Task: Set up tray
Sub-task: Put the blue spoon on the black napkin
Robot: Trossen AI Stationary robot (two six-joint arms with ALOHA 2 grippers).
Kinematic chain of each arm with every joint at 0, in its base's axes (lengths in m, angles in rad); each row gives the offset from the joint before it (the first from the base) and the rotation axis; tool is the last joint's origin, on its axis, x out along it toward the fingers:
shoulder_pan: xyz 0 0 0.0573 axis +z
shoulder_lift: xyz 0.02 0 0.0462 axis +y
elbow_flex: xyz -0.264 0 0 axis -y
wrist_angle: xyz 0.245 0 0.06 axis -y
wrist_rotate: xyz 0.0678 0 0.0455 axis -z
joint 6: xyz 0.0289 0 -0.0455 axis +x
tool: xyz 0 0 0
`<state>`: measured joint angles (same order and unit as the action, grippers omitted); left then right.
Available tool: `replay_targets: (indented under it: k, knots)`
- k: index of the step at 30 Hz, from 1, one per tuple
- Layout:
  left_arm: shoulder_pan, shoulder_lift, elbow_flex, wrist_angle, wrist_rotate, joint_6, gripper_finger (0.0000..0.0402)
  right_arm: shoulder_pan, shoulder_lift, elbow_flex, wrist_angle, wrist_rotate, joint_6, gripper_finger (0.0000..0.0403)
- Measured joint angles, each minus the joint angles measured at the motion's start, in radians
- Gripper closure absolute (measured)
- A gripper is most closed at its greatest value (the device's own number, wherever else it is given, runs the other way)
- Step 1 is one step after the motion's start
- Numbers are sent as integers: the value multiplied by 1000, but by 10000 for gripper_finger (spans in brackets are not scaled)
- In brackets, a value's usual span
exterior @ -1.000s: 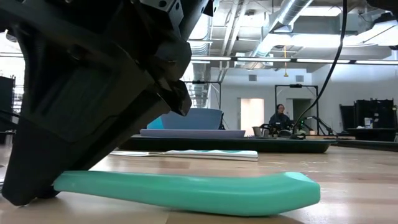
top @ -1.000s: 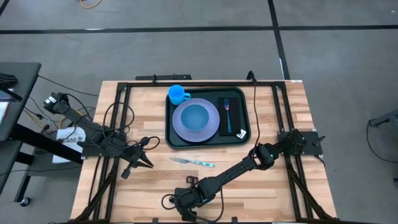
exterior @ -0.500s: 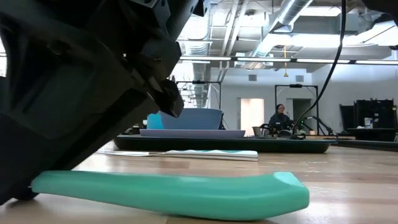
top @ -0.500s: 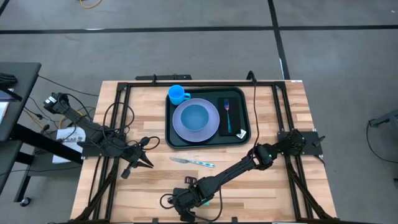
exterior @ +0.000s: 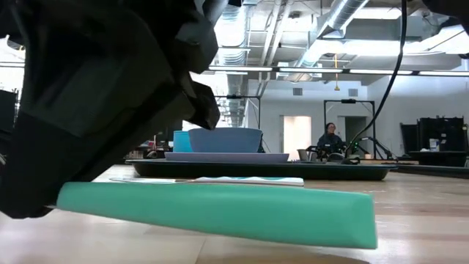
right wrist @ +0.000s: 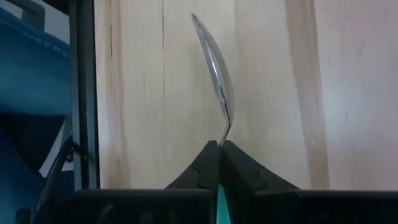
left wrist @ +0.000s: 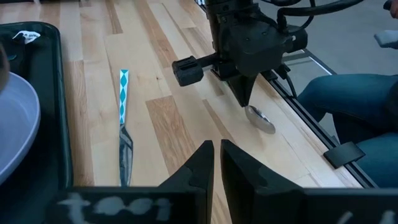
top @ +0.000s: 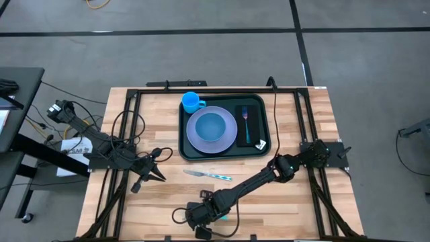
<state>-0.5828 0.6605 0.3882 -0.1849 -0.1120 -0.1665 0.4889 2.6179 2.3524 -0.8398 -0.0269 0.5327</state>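
Observation:
The dark green tray (top: 187, 151) sits at the table's far middle. It carries a lavender plate (top: 211, 129) with a blue bowl, a blue cup (top: 192, 102), and a black napkin with a fork (top: 246, 124). A knife (top: 208, 175) with a teal patterned handle lies on the wood near the tray. My right gripper (top: 203, 216) is at the near edge, shut on a spoon with a teal handle (exterior: 220, 213). My left gripper (top: 160, 177) waits shut to the left of the knife, holding nothing. My right gripper pinches the spoon between its two fingers at the thin neck (right wrist: 224, 138), where the metal meets the teal handle. The bowl (right wrist: 214, 62) sticks out beyond the fingertips and, in the left wrist view, the bowl (left wrist: 260, 119) is down by the wood. The handle's free end (exterior: 359, 220) is off the table.
Bare wood lies between the tray's near rim and the table's near edge, apart from the knife and my right arm with the spoon. Black frame rails (top: 134, 134) run along both sides of the table. A person in blue jeans (left wrist: 348, 93) is close to the near edge, beside my right gripper.
In the low view the spoon's teal handle has gone from lying along the wood to sloping, with its held end raised. My right gripper has shifted slightly with it. The left arm has kept still.

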Motion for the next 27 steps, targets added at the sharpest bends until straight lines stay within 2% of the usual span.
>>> replay_targets:
  k: [10, 14, 21, 27]
  knots:
    - [0, 0, 0, 0, 0, 0, 387, -9, -17, 2, -54, 6, 57, 402]
    - [0, 0, 0, 0, 0, 0, 387, -14, -55, 2, -90, 63, 98, 402]
    - [0, 0, 0, 2, 0, -1, 387, -14, -197, 3, -298, 274, 231, 402]
    - [0, 0, 0, 8, 0, 0, 387, -16, -390, -11, -600, 591, 427, 403]
